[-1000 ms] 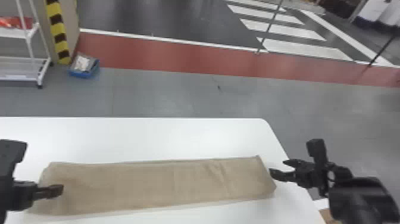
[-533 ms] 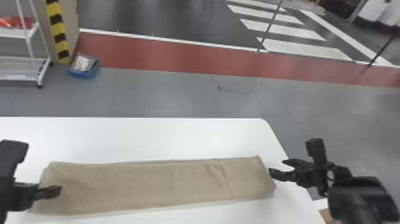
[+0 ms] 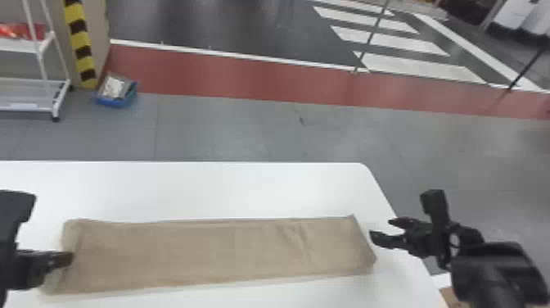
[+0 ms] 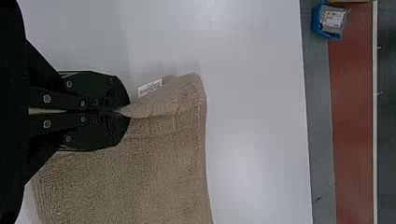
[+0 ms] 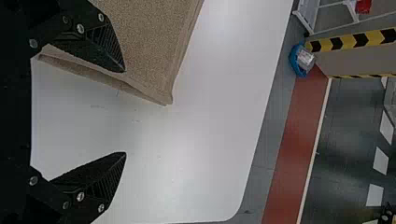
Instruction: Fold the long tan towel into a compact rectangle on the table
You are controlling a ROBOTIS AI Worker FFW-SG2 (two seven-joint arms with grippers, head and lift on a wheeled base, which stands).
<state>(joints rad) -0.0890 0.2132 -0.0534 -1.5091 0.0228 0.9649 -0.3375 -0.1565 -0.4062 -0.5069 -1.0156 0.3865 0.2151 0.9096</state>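
Observation:
In the head view my left gripper (image 3: 65, 259) is at the left end of the long tan towel (image 3: 213, 252), which lies flat across the white table (image 3: 204, 188). The left wrist view has the left gripper (image 4: 122, 112) shut on a pinch of the tan towel (image 4: 130, 182), near a small white tag. Off the towel's right end, my right gripper (image 3: 380, 231) stands open. Seen from the right wrist, the right gripper (image 5: 125, 112) has widely parted fingers with nothing held; one overlaps the towel (image 5: 149, 42) in view.
The table's rounded far right corner (image 3: 362, 166) lies behind the right gripper. Beyond the table, on the floor, are a blue bin (image 3: 116, 96) and a white shelf rack (image 3: 30, 94) at the left.
My left gripper has shifted very slightly left at the towel's end. The right arm looks almost still, and the towel keeps its shape.

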